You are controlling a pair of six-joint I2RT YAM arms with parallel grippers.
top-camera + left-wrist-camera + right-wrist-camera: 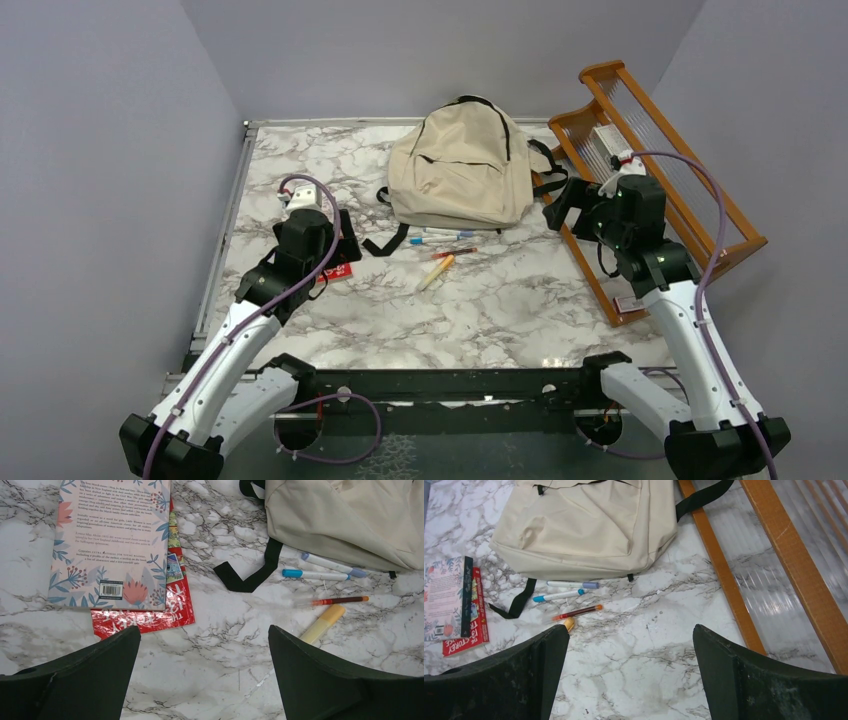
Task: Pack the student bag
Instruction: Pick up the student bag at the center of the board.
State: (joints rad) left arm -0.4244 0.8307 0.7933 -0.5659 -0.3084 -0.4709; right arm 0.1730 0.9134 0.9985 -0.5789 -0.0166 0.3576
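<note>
The student bag (462,165), a beige backpack with black zippers, lies flat at the back middle of the marble table, zippers shut; it also shows in the right wrist view (589,525) and the left wrist view (350,515). In front of it lie a lilac-capped marker (327,564), a blue marker (312,574), a red pen (340,600) and a yellow highlighter (322,623). A floral book (107,540) lies on a red book (150,617) at the left. My left gripper (204,630) is open and empty above bare table beside the books. My right gripper (630,629) is open and empty, right of the pens.
A wooden rack (650,190) with clear ribbed panels lies along the table's right side, close to my right arm. A black bag strap (252,577) trails on the table between the books and the markers. Grey walls enclose the table.
</note>
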